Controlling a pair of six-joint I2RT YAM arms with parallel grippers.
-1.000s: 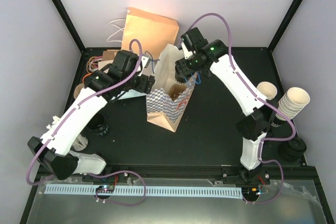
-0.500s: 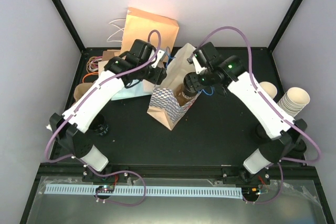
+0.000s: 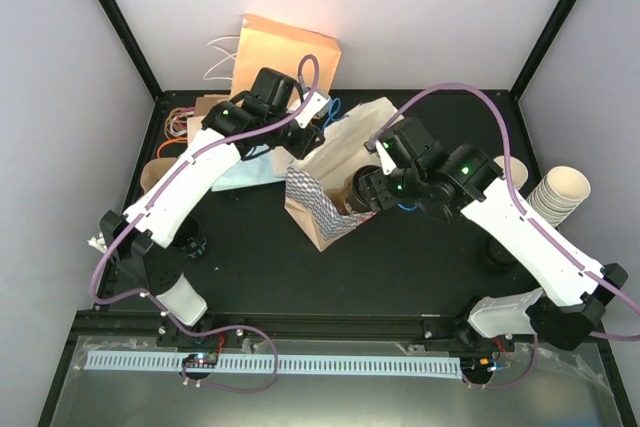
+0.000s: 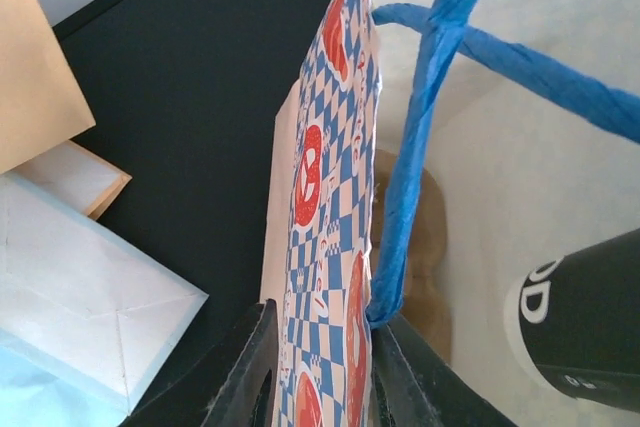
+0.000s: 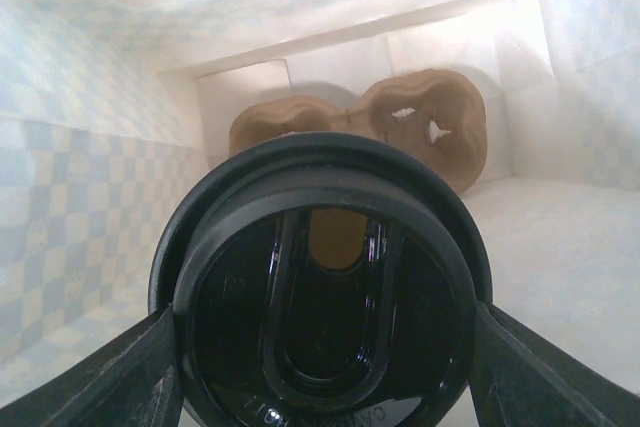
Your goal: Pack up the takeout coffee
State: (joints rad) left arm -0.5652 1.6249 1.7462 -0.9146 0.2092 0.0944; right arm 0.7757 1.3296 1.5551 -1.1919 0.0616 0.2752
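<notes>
Grip, right: right gripper (image 5: pixel 322 315) held the takeout coffee (image 5: pixel 320 237), one finger on each side just under the lid.
Coffee location: inside the blue-checked bag (image 3: pixel 318 209), short of the pulp carrier (image 5: pixel 420 117) lying at the bag's bottom. The cup's base was hidden, so seating could not be confirmed.
Bag attitude: leaning on the table (image 3: pixel 400 267), mouth turned toward the right arm.
Grip, left: left gripper (image 4: pixel 325 377) stood narrow, a finger on each side of the bag's checked wall at the foot of the blue handle (image 4: pixel 420 137), apparently pinching both.
Background: brown paper bag (image 3: pixel 285 52) at the far wall, well apart from the work.
Risk, tilt: the cup was going in on a slant. Released so, it would probably miss a carrier well, topple and leak at the lid.
Risk, wall: a slipped left pinch would likely let the thin wall fold across the cup's path.
Risk, handle: the handle loop hung near the cup and might snag on withdrawal.
Coffee appearance: round black lid with raised rim and sip slot. From the left wrist, a dark side with pale lettering. Body colour otherwise unclear.
</notes>
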